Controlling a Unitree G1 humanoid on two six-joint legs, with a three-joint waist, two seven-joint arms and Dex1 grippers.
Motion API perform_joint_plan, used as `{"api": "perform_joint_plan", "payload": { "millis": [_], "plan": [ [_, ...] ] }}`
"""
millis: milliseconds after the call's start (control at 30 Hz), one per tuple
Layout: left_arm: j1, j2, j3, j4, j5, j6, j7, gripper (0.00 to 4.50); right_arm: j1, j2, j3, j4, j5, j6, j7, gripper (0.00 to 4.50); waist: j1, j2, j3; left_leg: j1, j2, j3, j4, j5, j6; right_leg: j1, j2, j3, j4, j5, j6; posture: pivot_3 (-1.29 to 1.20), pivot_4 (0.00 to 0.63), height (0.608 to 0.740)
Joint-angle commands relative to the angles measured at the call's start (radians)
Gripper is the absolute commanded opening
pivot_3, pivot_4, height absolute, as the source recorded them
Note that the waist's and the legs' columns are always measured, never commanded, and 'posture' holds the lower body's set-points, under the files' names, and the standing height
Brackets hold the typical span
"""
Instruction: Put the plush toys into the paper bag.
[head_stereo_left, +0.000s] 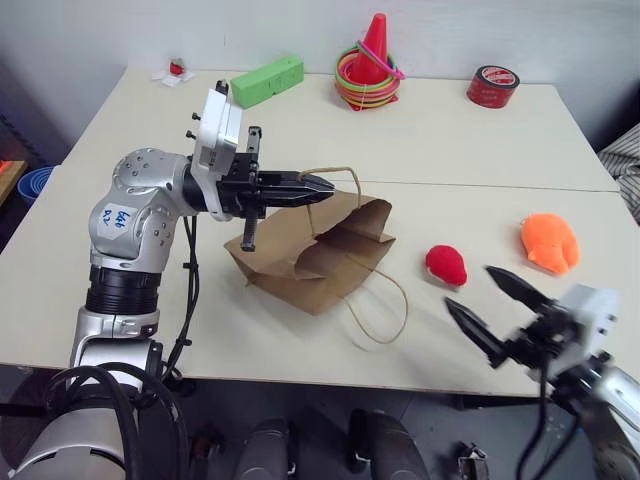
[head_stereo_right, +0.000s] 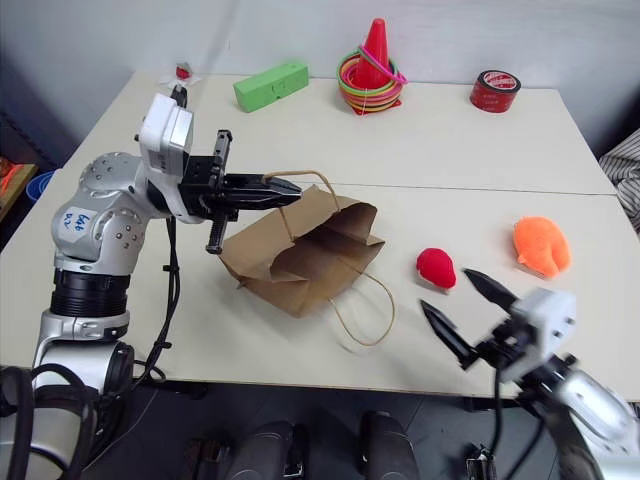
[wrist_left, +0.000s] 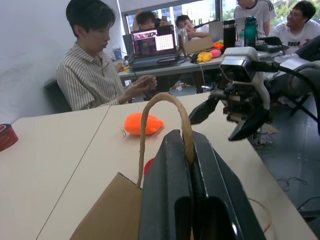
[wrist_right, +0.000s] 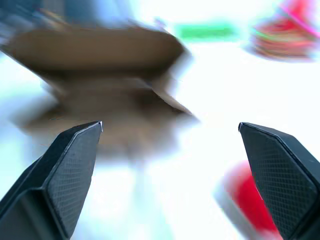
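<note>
Left hand (head_stereo_left: 322, 186) clamped on paper bag (head_stereo_left: 305, 262) handle mid-counter, keep mouth lifted & steady; right hand (head_stereo_left: 482, 304), wide open & empty nr front edge, should drop straight over red plush (head_stereo_left: 446, 264), orange plush (head_stereo_left: 549, 242) by right edge next.

A shared office or robotics lab workspace is shown. Two plain cream tables (head_stereo_left: 470, 150) are pushed together against a pale wall, and assorted test props are laid out on them: a green block (head_stereo_left: 267, 79), a red cone with coloured rings (head_stereo_left: 371, 65) and a red tape roll (head_stereo_left: 492, 86). In the left wrist view, a second desk (wrist_left: 165, 67) is seen behind, crowded with an open laptop (wrist_left: 152, 46), bottles and boxes. Several seated people (wrist_left: 92, 62) are gathered around it, with large windows behind them and loose cables on the grey floor.
</note>
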Motion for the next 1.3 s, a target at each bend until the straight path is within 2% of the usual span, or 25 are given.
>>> {"api": "perform_joint_plan", "payload": {
  "millis": [33,167,233,367,500,667,833,933,967,1000,1033,1133,1200,1267,1300],
  "plan": [
    [-0.025,0.013,0.012,-0.004,0.000,-0.021,-0.010,0.00,0.160,0.056,-0.156,0.062,-0.049,-0.137,0.002,4.46,0.002,0.000,0.000,0.000,0.000,0.000,0.000,0.000,0.000,0.000,0.000,0.000,0.000,0.000,0.000,0.00,0.150,0.740],
    [-0.019,0.022,0.013,-0.007,-0.001,-0.021,-0.021,0.00,0.254,0.088,-0.171,0.165,-0.136,-0.251,0.004,4.46,0.001,0.000,0.000,0.002,0.000,0.001,0.000,0.000,0.000,0.001,0.001,0.002,0.000,0.000,0.000,0.00,0.150,0.740],
    [-0.010,0.035,0.015,-0.012,0.002,-0.023,-0.025,0.00,0.220,0.051,-0.135,0.168,-0.155,-0.237,-0.004,4.46,-0.010,0.000,0.000,0.003,0.000,0.002,0.000,0.000,0.000,0.001,0.000,0.003,-0.001,0.000,0.000,0.00,0.150,0.740],
    [-0.010,0.042,0.014,-0.019,0.008,-0.023,-0.017,0.00,0.053,-0.042,-0.100,0.197,-0.162,-0.143,-0.079,4.46,-0.037,0.000,0.000,0.006,0.001,0.005,0.000,0.000,-0.001,0.000,-0.004,0.006,0.001,0.000,-0.001,0.00,0.150,0.740],
    [-0.010,0.043,0.010,-0.039,0.009,-0.014,-0.006,0.00,-0.214,-0.217,-0.055,0.350,-0.260,0.075,-0.218,4.46,-0.029,0.001,0.000,0.004,0.002,0.002,0.000,0.002,-0.003,-0.001,-0.004,0.003,0.002,-0.001,-0.003,0.00,0.150,0.740],
    [-0.011,0.042,0.010,-0.051,0.007,-0.008,0.006,0.00,-0.498,-0.365,0.065,0.676,-0.355,0.066,-0.201,4.46,-0.013,0.002,0.000,0.001,0.002,0.000,0.000,0.002,-0.003,-0.002,-0.003,0.001,0.002,-0.002,-0.003,0.00,0.150,0.740],
    [-0.008,0.036,0.007,-0.067,0.003,-0.004,0.018,0.00,-0.843,-0.424,0.261,1.128,-0.475,0.103,-0.160,4.46,-0.024,0.002,0.000,0.001,0.000,0.002,0.000,0.003,0.000,-0.001,-0.003,0.001,0.001,0.000,-0.001,0.00,0.150,0.740],
    [-0.006,0.030,0.007,-0.075,0.003,-0.002,0.027,0.00,-0.990,-0.431,0.313,1.364,-0.517,0.018,-0.140,3.54,-0.023,0.002,0.000,0.000,0.000,0.001,-0.001,0.003,0.000,-0.001,-0.004,0.001,0.002,0.000,-0.001,0.00,0.150,0.740],
    [-0.005,0.030,0.007,-0.078,0.003,-0.002,0.030,0.00,-1.022,-0.428,0.317,1.419,-0.519,-0.014,-0.133,3.08,-0.023,0.002,0.000,0.000,0.001,0.001,-0.001,0.003,0.000,-0.001,-0.004,0.000,0.001,0.000,-0.001,0.00,0.150,0.740],
    [-0.003,0.029,0.008,-0.082,0.002,0.000,0.034,0.00,-1.045,-0.428,0.326,1.462,-0.525,-0.028,-0.122,2.85,-0.024,0.002,0.000,0.000,0.001,0.001,-0.001,0.003,0.000,-0.001,-0.004,0.000,0.001,0.000,-0.001,0.00,0.150,0.740],
    [0.001,0.030,0.009,-0.087,0.001,0.002,0.037,0.00,-1.058,-0.430,0.334,1.494,-0.531,-0.061,-0.102,2.38,-0.024,0.002,0.000,0.000,0.001,0.001,-0.001,0.003,0.000,-0.001,-0.004,0.000,0.001,0.000,-0.001,0.00,0.150,0.740],
    [0.011,0.037,0.014,-0.106,-0.008,0.016,0.045,0.00,-1.071,-0.441,0.337,1.528,-0.526,-0.117,-0.041,1.43,-0.024,0.002,0.000,0.000,0.000,0.001,0.000,0.003,0.000,0.000,-0.004,0.000,0.000,0.000,0.000,0.00,0.150,0.740],
    [0.012,0.043,0.027,-0.113,-0.026,0.038,0.048,0.00,-1.046,-0.450,0.312,1.457,-0.463,-0.168,0.083,0.80,-0.025,0.002,0.000,0.000,0.000,0.001,0.000,0.003,0.000,0.000,-0.004,0.000,0.000,0.001,0.000,0.00,0.150,0.740],
    [0.010,0.055,0.042,-0.113,-0.056,0.077,0.040,0.00,-0.978,-0.456,0.288,1.270,-0.360,-0.200,0.256,0.27,-0.024,0.002,0.000,0.000,0.001,0.001,0.000,0.003,0.000,0.000,-0.004,0.000,0.001,0.001,0.000,0.00,0.150,0.740],
    [0.009,0.060,0.046,-0.109,-0.062,0.087,0.034,0.00,-0.930,-0.461,0.282,1.130,-0.294,-0.159,0.329,0.09,-0.024,0.003,0.001,0.000,0.001,0.001,0.000,0.003,0.000,0.000,-0.003,0.000,0.001,0.001,0.000,0.00,0.150,0.740]
  ]
}}
